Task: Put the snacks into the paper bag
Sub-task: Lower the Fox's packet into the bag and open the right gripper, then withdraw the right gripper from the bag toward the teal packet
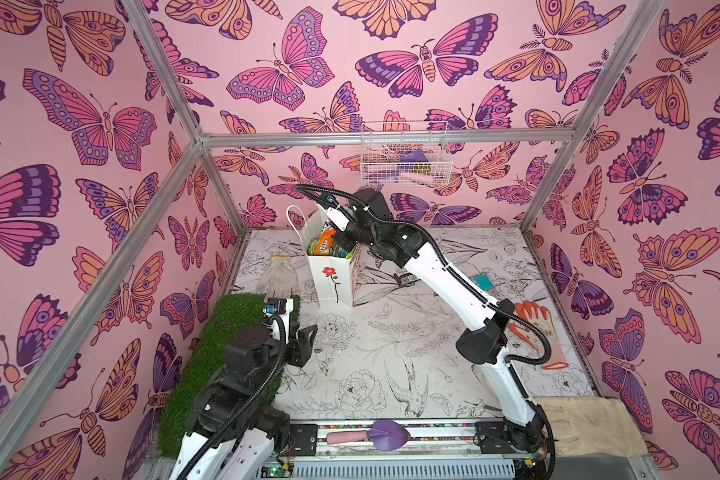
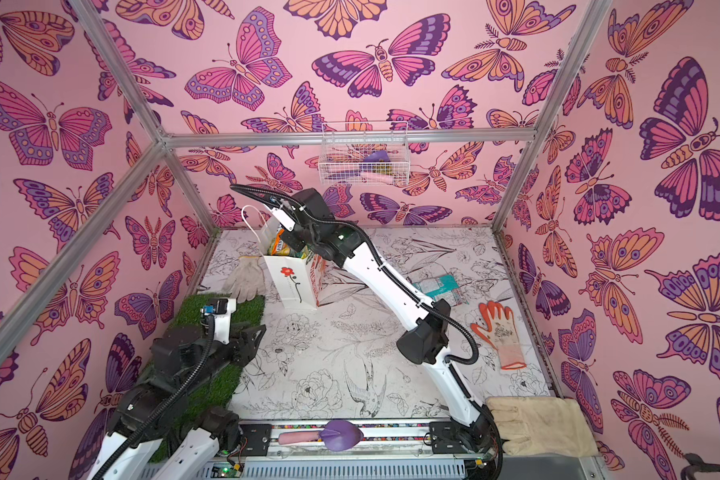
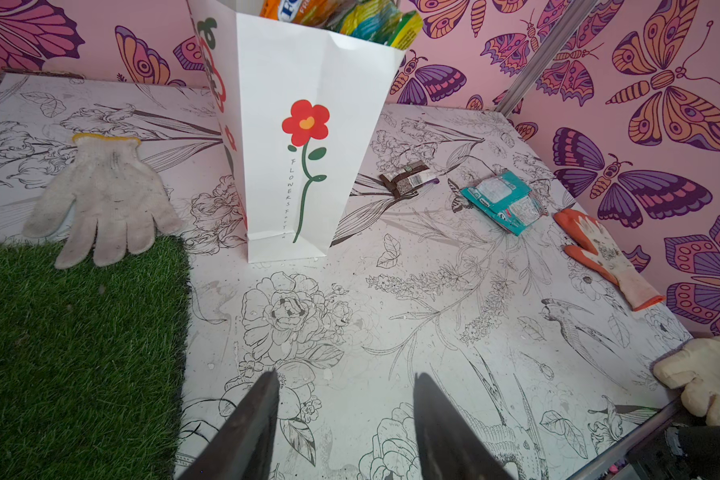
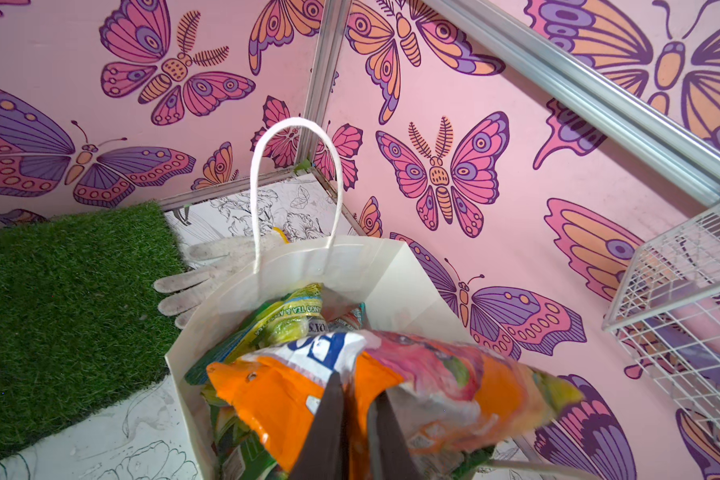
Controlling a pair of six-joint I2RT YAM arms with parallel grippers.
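Note:
The white paper bag (image 1: 333, 282) (image 2: 294, 286) (image 3: 292, 187) with a red flower stands upright at the back of the table. Several snacks fill it, among them a yellow-green packet (image 4: 292, 320). My right gripper (image 4: 356, 395) hangs over the bag's mouth (image 4: 308, 266). Its jaws stand a little apart, with an edge of the orange bag (image 4: 275, 395) (image 1: 324, 241) between them; that bag is blurred. On the table to the right of the paper bag lie a teal packet (image 3: 499, 199) (image 2: 439, 286) and a dark brown bar (image 3: 408, 180). My left gripper (image 3: 346, 382) (image 1: 306, 336) is open and empty, well above the table by the grass mat.
A green grass mat (image 3: 71, 340) covers the front left, with a white knit glove (image 3: 100, 199) at its far edge. An orange glove (image 3: 603, 253) and a cream glove (image 3: 703, 374) lie on the right. A wire basket (image 1: 404, 160) hangs on the back wall. A purple trowel (image 1: 375, 434) rests on the front rail.

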